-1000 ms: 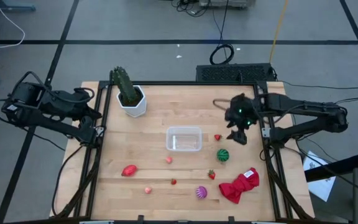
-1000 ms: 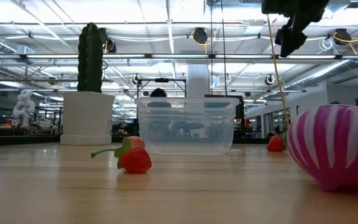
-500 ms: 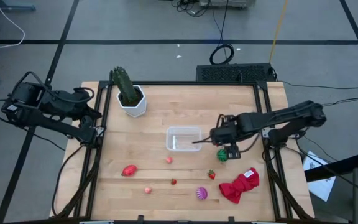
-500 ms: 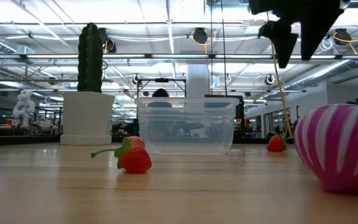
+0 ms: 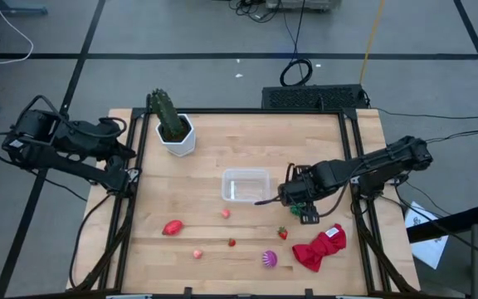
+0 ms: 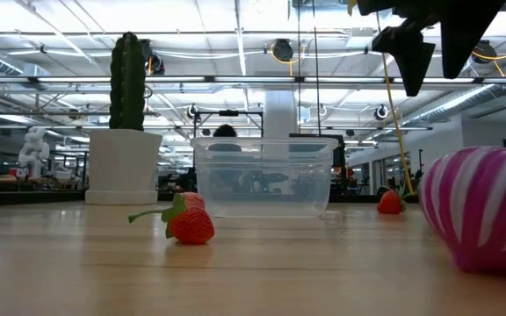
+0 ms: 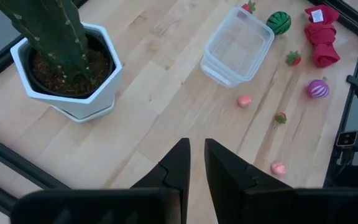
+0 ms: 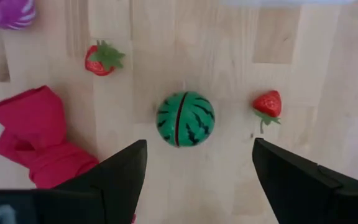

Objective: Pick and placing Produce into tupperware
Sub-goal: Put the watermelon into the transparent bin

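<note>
**Inspector:** Status of the right gripper (image 8: 197,165)?

**Assistant:** Jaws spread, nothing between them. It hangs directly above the toy watermelon (image 8: 185,119), which lies on the wooden table (image 5: 214,141), at four o'clock from the tupperware (image 5: 246,185). In the high view the gripper hides the melon.

**Inspector:** Step in hand?

**Assistant:** By my judgement, the approach to the first pick. The tub appears empty; no produce is loaded.

**Inspector:** Neighbouring items?

**Assistant:** Two strawberries flank the melon, one (image 8: 266,104) behind it and another (image 8: 102,58) in front of it, with the red cloth (image 8: 33,134) close by. A purple striped piece (image 5: 269,257) lies at six o'clock from the tub.

**Inspector:** Next move?

**Assistant:** Descend straight, straddle the ball, close gently; it would likely roll if nudged.

**Inspector:** Left gripper (image 7: 192,163)?

**Assistant:** Clenched on nothing, parked off the table's nine o'clock edge near the potted cactus (image 5: 169,123).
</note>
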Available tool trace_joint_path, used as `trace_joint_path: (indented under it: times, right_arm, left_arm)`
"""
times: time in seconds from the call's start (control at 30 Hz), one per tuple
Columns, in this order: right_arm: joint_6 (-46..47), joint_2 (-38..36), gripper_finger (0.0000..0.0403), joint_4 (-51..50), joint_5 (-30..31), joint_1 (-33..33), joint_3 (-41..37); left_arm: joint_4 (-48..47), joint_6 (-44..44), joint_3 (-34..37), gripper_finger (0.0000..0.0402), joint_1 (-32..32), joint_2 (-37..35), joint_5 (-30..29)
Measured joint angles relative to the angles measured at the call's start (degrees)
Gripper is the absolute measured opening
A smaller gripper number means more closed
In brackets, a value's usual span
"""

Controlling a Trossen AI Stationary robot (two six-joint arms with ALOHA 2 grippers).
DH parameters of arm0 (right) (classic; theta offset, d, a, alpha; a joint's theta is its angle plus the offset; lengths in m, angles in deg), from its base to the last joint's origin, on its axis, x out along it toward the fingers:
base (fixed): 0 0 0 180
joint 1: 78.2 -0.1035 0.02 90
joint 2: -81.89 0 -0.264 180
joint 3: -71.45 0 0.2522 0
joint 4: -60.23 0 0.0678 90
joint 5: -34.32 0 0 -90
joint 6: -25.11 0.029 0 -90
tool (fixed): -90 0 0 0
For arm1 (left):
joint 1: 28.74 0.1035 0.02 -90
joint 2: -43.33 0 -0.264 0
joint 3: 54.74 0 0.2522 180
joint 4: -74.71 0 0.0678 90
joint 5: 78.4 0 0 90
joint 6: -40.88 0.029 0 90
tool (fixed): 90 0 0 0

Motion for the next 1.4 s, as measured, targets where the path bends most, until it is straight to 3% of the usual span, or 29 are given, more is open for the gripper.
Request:
trace_joint_path:
  times: [0.2, 0.87, 1.23, 1.4]
  right_arm:
    - [4.27, 0.00, 0.0283, 1.59, 0.04, 0.04, 0.00]
    - [4.46, 0.00, 0.0286, 1.41, 0.19, 0.06, -0.02]
    - [4.28, 0.00, 0.0393, 1.25, -0.19, 0.06, -0.04]
    - [4.41, 0.00, 0.0384, 2.79, -5.93, 0.06, -0.07]
  left_arm:
    - [0.00, 0.03, 0.00, 0.0051, 0.00, 0.00, 0.04]
    - [0.00, -0.08, 0.00, 0.0051, -0.01, 0.00, 0.07]
    - [0.00, -0.08, 0.00, 0.0051, 0.00, 0.00, 0.07]
    - [0.00, 0.12, 0.00, 0.0051, 0.01, 0.00, -0.17]
